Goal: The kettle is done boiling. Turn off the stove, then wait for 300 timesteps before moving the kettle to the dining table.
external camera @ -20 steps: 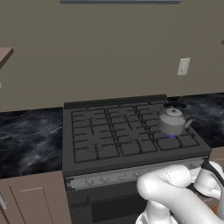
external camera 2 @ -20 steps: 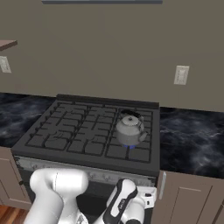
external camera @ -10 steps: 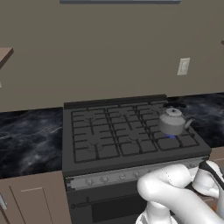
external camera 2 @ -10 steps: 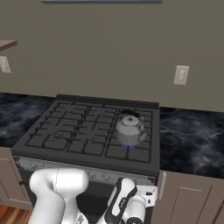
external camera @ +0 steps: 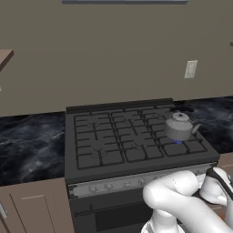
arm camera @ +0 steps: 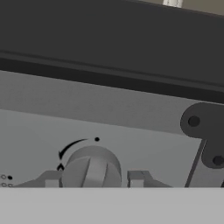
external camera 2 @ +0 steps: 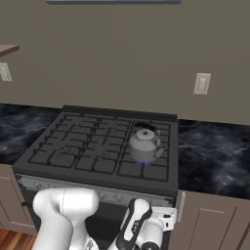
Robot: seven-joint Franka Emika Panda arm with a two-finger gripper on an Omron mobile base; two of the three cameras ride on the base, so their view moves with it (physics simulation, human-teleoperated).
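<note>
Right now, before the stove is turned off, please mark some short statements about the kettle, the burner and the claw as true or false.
1. The kettle stands on the stove. True.
2. The kettle sits over the far left burner. False: it sits toward the right side of the stove.
3. A blue flame shows under the kettle. True.
4. The claw holds the kettle. False: in the hand view its fingertips stand on either side of a knob on the front strip.
5. A wall outlet is above the counter. True.
</note>
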